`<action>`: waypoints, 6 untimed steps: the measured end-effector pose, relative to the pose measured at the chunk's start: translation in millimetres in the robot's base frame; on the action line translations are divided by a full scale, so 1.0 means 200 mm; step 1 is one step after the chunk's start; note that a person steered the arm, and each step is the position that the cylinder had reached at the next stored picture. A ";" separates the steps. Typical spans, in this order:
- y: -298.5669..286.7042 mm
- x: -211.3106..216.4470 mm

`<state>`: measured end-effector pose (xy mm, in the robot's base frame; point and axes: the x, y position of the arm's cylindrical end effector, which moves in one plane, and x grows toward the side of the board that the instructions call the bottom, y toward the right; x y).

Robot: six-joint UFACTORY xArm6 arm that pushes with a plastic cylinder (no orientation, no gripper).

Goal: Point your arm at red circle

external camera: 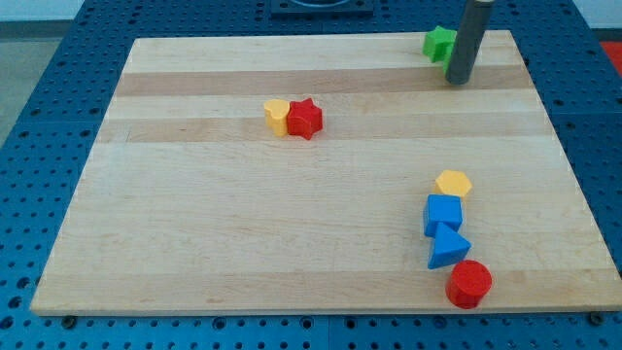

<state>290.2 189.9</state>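
The dark rod tool has no jaws; its tip [459, 82] rests beside the green block [439, 43] at the wooden surface [243, 233] top right. The red circle block [469, 284] lies just below the blue triangle, bottom right; the arm should sweep right of the yellow hexagon block [453, 183].

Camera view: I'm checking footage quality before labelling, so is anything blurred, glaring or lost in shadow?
Camera view: evenly lit, no strong glare on the wooden board; the blocks cast only soft, short shadows; the red circle and red star look sharp; my tip is in focus, partly hiding the green block.
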 end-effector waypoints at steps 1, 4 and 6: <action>0.00 -0.01; 0.00 0.88; -0.05 1.47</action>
